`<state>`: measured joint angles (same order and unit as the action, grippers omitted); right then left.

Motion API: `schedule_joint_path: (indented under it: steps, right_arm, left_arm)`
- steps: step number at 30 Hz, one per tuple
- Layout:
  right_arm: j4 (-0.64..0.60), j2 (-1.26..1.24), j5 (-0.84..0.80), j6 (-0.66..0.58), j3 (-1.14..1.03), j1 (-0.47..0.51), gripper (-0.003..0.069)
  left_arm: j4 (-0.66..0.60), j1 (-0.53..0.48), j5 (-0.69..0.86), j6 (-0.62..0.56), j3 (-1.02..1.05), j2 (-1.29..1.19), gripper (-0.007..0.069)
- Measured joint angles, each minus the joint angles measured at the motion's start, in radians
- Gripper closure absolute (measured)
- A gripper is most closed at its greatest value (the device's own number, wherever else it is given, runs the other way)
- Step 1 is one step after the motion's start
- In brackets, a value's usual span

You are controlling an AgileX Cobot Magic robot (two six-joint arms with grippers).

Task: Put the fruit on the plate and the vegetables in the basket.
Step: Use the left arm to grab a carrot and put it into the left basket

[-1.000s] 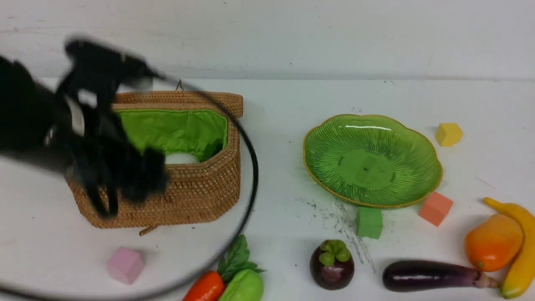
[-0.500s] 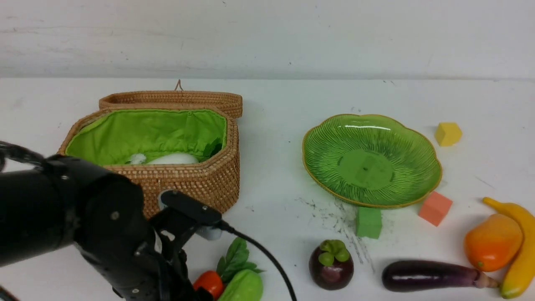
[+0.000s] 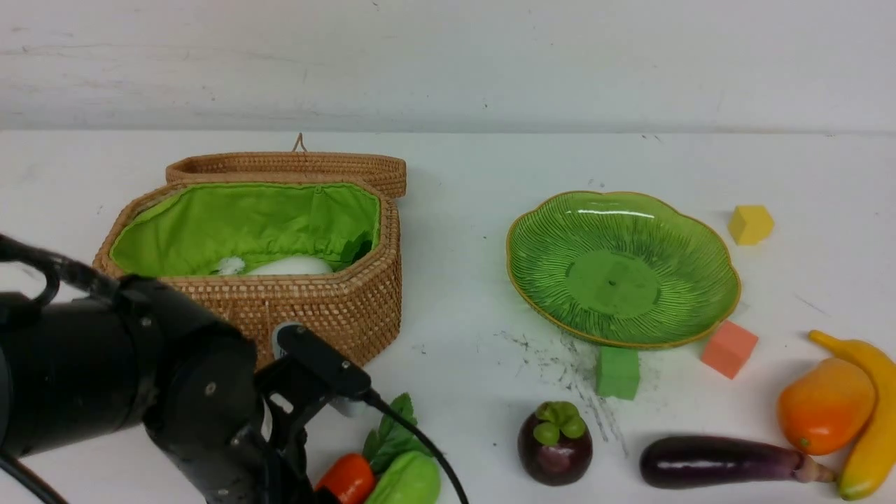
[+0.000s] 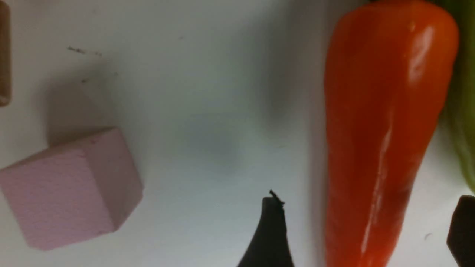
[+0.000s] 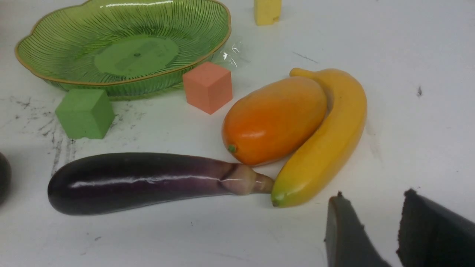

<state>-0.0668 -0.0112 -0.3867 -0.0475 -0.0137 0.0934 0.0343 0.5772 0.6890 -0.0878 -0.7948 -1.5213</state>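
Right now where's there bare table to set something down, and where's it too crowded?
Bare: between the basket and the plate; also between the plate and the mangosteen, left of the green cube.
Crowded: the front right, where eggplant, mango and banana bunch together.

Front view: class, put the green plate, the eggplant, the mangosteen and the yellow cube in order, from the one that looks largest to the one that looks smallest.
1. Green plate
2. Eggplant
3. Mangosteen
4. Yellow cube, which also lies farther from the camera than the eggplant and mangosteen
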Motion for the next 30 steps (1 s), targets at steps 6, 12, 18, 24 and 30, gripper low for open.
schedule_joint_path:
  steps: [6,12,18,24,30]
  right_arm:
    - [0.0,0.0,0.0,0.0,0.0,0.0,0.0417]
    - [0.0,0.0,0.0,0.0,0.0,0.0,0.0416]
    - [0.0,0.0,0.0,0.0,0.0,0.0,0.0416]
    - [0.0,0.0,0.0,0.0,0.0,0.0,0.0416]
    - [0.0,0.0,0.0,0.0,0.0,0.0,0.0416]
  left_arm:
    - [0.002,0.0,-0.096,0.0,0.085,0.0,0.0047]
    - [-0.001,0.0,-0.123,0.0,0.093,-0.026,0.0047]
    - [-0.017,0.0,-0.143,0.0,0.084,-0.07,0.005]
    - [-0.027,0.0,-0.14,0.0,0.076,-0.078,0.0173]
    - [-0.015,0.0,-0.078,-0.006,0.034,-0.094,0.0351]
